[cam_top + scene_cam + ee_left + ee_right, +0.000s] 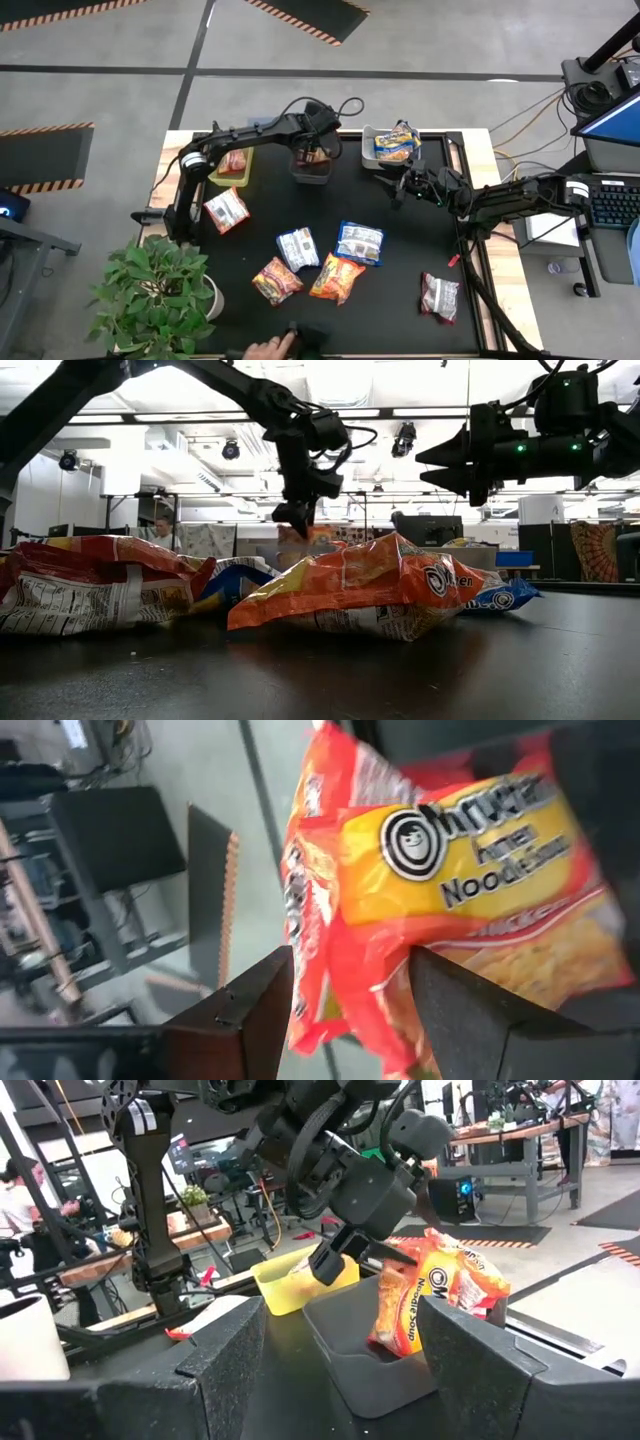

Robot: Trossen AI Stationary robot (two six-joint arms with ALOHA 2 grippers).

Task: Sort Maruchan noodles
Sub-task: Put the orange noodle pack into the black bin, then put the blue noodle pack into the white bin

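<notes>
left claw (313, 152): mine, hanging over the dark bin (311, 166); fingers parted, letting go, nothing gripped.
orange packet (425, 1302): right under my tips, standing on edge inside the dark bin, top sticking out above the rim; in my wrist view it fills the gap between my fingers (250, 1005), whether it touches them I can't tell.
step: drop-off of one orange packet into the dark bin, release about done by my read.
yellow bin (231, 167): just beside my claw, one reddish packet inside.
white bin (392, 146): other side of the dark bin, holds a blue-and-yellow packet (397, 143).
right claw (397, 186): near the white bin, fingers apart, empty, waiting.
loose packets: farther off toward the near edge of the surface (400, 300); silver-red (226, 210), white (297, 248), blue (359, 242), two orange (338, 277), another silver-red (439, 296) well apart.
hand (268, 348): a person's, at the near edge of the surface.
next: lift straight up clear of the rim, then go for the next loose packet; watch that the packet doesn't snag and come up with me.
</notes>
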